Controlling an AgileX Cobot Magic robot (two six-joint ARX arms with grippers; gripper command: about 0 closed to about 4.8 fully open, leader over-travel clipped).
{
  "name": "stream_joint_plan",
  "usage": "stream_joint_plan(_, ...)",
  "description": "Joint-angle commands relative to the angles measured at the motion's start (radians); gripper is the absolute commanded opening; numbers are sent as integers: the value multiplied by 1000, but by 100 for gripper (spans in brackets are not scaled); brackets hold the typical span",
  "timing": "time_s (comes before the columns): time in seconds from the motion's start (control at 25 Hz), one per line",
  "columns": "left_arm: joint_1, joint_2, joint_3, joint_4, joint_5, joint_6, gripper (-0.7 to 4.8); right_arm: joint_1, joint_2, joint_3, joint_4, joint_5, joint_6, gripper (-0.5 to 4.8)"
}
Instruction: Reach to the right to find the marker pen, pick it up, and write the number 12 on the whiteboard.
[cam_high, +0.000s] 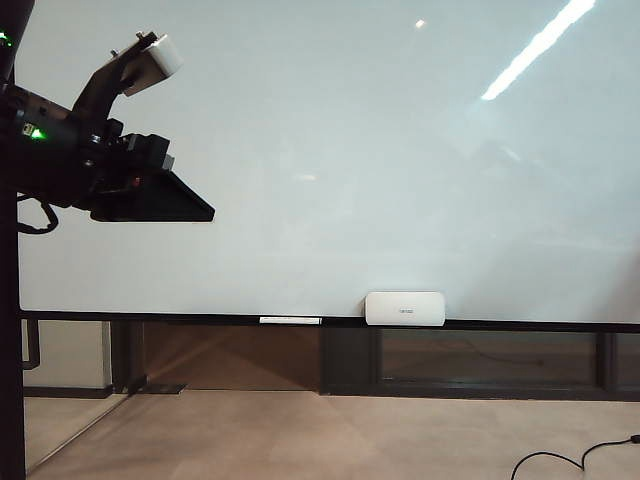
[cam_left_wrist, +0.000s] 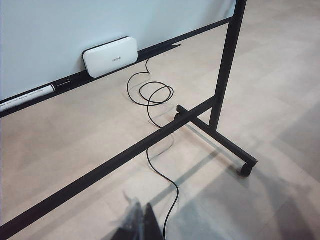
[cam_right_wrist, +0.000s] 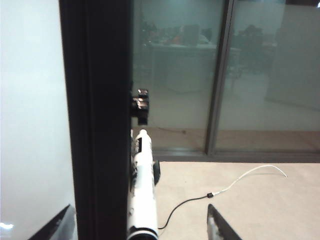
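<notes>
Nearest the exterior camera, at the left edge of the view, the left arm hangs dark in front of the whiteboard (cam_high: 330, 150); its left gripper (cam_left_wrist: 141, 222) shows also in the left wrist view as blurred dark tips low in the frame, pointed down at the floor, and I cannot tell how wide they stand. Below those tips a black cable (cam_left_wrist: 155, 100) loops over the pale floor, crossing under the black stand (cam_left_wrist: 225, 75) of the board, whose foot ends in a small castor.

Right gripper (cam_right_wrist: 142, 225): fingers (cam_right_wrist: 220, 227) spread wide apart, nothing between them that they clamp. Centred in that gap, beyond the tips, stands the marker pen (cam_right_wrist: 142, 190), white barrel upright, just beside the board's dark vertical frame (cam_right_wrist: 95, 120). Contact between pen and fingers not visible. A small black clip sits on the frame just above the pen.

Farther back, on the ledge along the bottom edge of the board, a white rounded box (cam_high: 405, 308) rests right of centre; a thin white stick (cam_high: 290, 320) lies left of it, apart. Board surface is unmarked, with ceiling-light glare at its upper right corner.
</notes>
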Motion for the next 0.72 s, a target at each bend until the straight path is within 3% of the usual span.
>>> stream_joint_plan(0.04, 0, -3, 3, 1, -1, 8, -5, -2, -6, 10, 3, -24, 14, 332)
stream_joint_plan(0.28, 0, -3, 3, 0, -3, 8, -5, 3, -6, 10, 3, -23, 16, 305)
stream_joint_plan(0.72, 0, -3, 3, -6, -3, 16, -5, 5, -6, 10, 2, -47, 16, 305)
